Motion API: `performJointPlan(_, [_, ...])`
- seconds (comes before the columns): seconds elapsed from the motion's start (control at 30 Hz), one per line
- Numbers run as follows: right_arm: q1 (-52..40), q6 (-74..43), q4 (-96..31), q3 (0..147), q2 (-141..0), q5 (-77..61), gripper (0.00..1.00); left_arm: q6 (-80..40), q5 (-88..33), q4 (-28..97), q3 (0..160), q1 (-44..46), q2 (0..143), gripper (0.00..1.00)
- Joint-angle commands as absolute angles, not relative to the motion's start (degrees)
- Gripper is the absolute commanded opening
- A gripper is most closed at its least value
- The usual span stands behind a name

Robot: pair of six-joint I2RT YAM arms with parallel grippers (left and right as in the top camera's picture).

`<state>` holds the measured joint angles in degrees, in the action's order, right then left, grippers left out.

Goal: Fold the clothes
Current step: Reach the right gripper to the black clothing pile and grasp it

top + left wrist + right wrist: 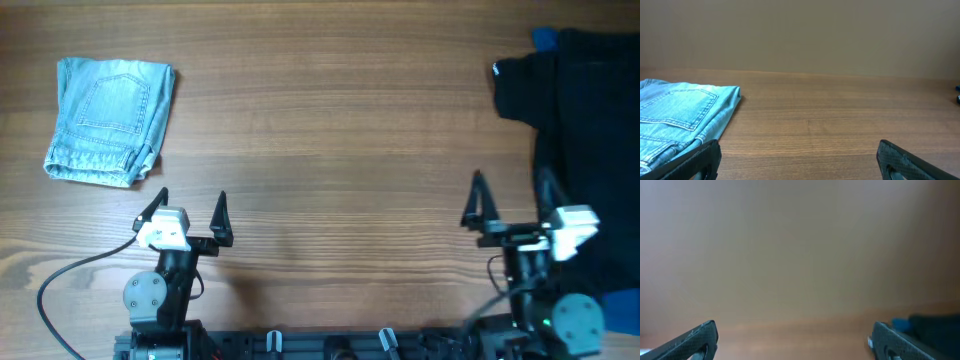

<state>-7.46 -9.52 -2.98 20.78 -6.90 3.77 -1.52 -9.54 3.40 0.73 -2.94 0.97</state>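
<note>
Next up, prob.: black pile [585,110] is lying along the desk's [330,120] right edge up to the far-right corner, long axis running near-to-far. R gripper [512,205] is moving high over the desk, fingers apart, w/ the pile just ahead and to its right, so R arm is nearer. L gripper [190,215] is idling, fingers apart. Folded jeans [108,120] are lying at the far-left corner.
</note>
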Motion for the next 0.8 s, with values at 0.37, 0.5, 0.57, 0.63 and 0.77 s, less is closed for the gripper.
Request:
performJointPlan(0.37, [-7.7, -2.8, -31.3, 82.5, -59.1, 22.3, 1.00, -0.4, -10.5, 3.4, 0.4, -2.6, 1.1, 1.00])
performJointPlan(0.5, [-3.8, 1.6, -37.5, 93.5, -73.6, 33.5, 1.00, -0.4, -10.5, 3.4, 0.4, -2.6, 1.1, 1.00])
performJointPlan(0.57, [0.4, 1.9, -37.9, 95.4, -79.5, 32.7, 1.00, -0.4, -10.5, 3.4, 0.4, -2.6, 1.1, 1.00])
performJointPlan(0.63, [5.8, 3.1, -36.3, 95.4, -86.1, 28.6, 1.00, -0.4, -10.5, 3.4, 0.4, -2.6, 1.1, 1.00])
performJointPlan(0.77, [15.2, 2.9, -31.8, 95.4, -97.9, 20.3, 1.00, -0.4, -10.5, 3.4, 0.4, -2.6, 1.1, 1.00])
